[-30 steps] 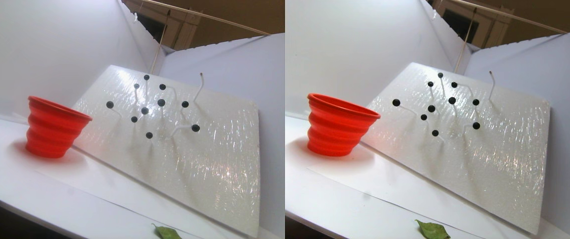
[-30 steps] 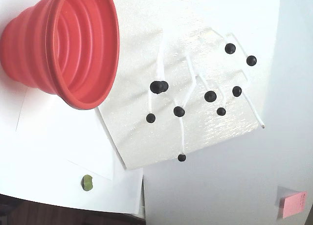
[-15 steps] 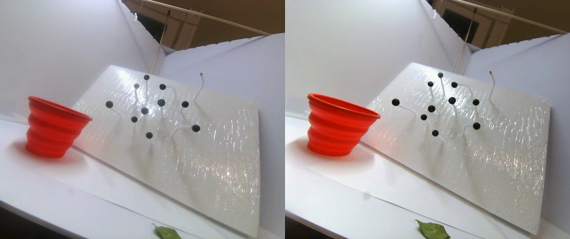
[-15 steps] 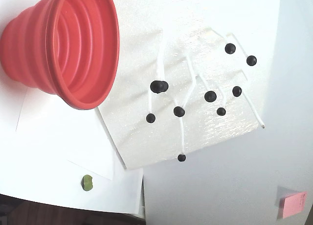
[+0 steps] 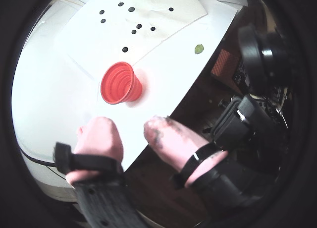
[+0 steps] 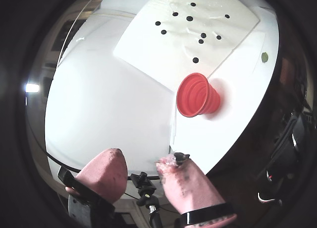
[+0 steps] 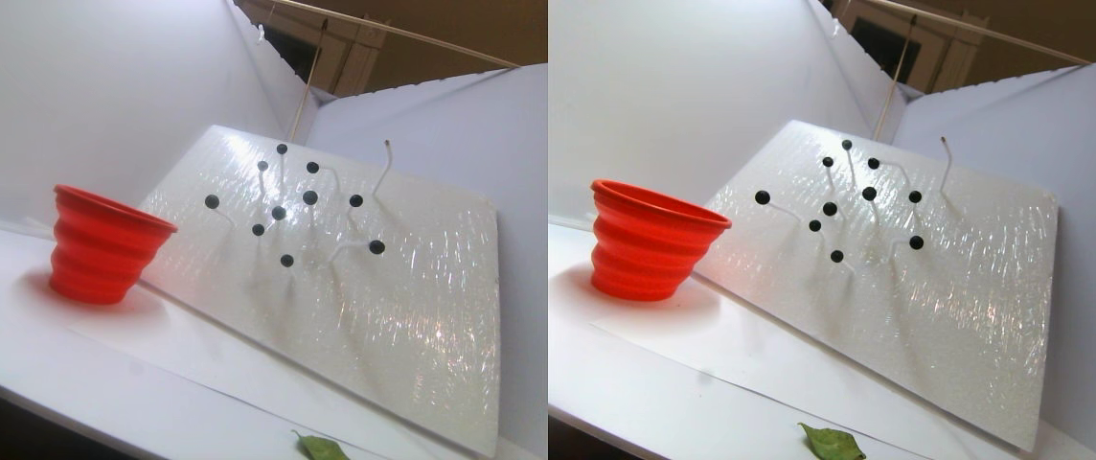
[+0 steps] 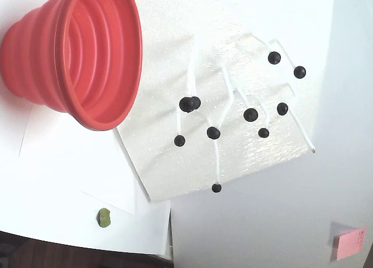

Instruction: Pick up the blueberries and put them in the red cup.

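Observation:
The red cup stands upright on the white table, also seen in the other wrist view, the stereo pair view and the fixed view. Several blueberries sit on thin white stalks on a tilted shiny white board beyond the cup. My gripper hangs above the table's near edge, well short of the cup. Its pink padded fingers are spread apart with nothing between them. One fingertip carries dark stains.
A small green leaf lies near the table edge. A pink sticky note is on the upright panel behind the board. A small tripod stands below the table edge. Dark camera gear sits beside the table.

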